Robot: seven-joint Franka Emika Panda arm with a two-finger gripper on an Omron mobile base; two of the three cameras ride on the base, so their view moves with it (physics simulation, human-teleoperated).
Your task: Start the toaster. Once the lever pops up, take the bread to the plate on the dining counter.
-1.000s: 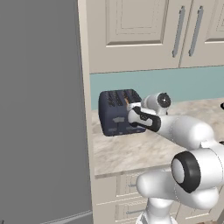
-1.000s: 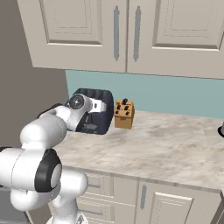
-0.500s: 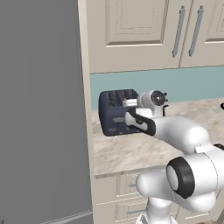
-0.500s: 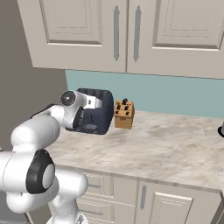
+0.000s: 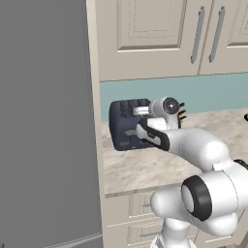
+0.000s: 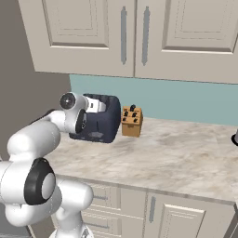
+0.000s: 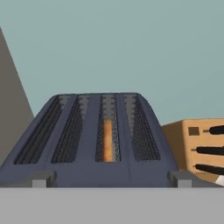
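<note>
At the far left of the marbled surface (image 6: pixel 176 153), against the teal wall, stands the navy toaster (image 5: pixel 127 125), the bread (image 7: pixel 107 141) sunk in its third slot from the left. Just right of it sits a brown knife block (image 6: pixel 131 121). Pincer at the toaster's front, jaws spread wide, gripping nothing.

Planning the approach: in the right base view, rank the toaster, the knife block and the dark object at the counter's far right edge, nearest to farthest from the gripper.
1. toaster: right at the gripper, at the counter's left end.
2. knife block: just right of the toaster, against the backsplash.
3. dark object: far right edge of the counter, cut off by the frame.
</note>
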